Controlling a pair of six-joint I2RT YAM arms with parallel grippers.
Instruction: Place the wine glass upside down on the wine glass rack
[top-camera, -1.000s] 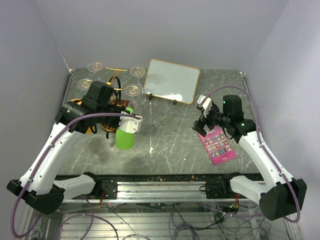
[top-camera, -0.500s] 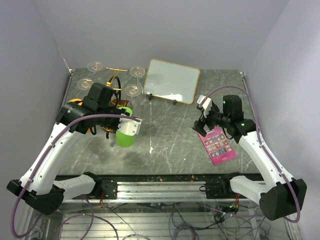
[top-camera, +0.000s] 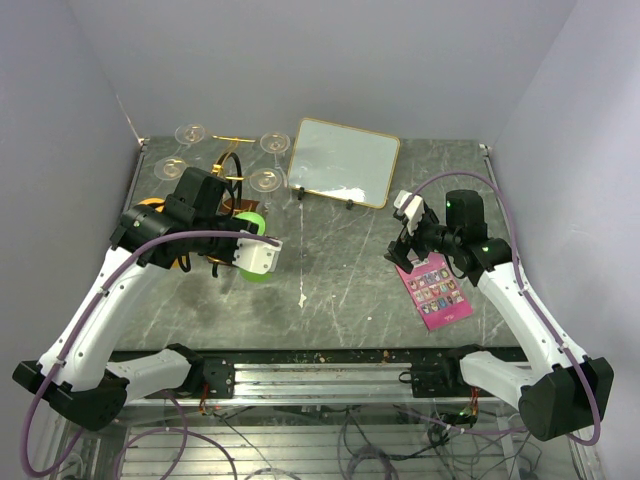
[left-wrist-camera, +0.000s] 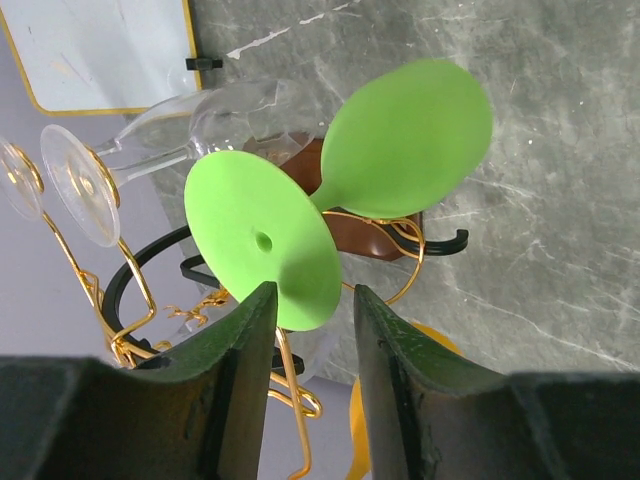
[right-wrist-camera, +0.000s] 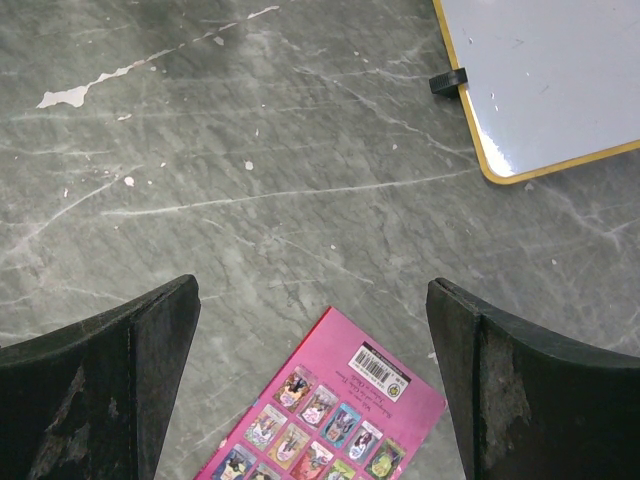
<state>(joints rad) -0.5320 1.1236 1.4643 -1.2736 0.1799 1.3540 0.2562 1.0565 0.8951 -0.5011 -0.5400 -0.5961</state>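
Observation:
The green wine glass hangs upside down, its stem in a gold wire arm of the wine glass rack, bowl low over the brown wooden base. Its round foot sits just past my left gripper, whose jaws stand apart with a gap on either side of the foot's edge. From above, the green glass peeks out beneath the left gripper at the rack. My right gripper hovers wide open and empty over the table.
Several clear glasses hang upside down on the rack's other arms. A gold-framed white board stands at the back centre. A pink booklet lies under the right gripper. A yellow object lies beside the rack's base.
My left gripper's jaws have parted from the green glass's foot, and the glass's bowl has swung in under the rack. The right arm has not moved.

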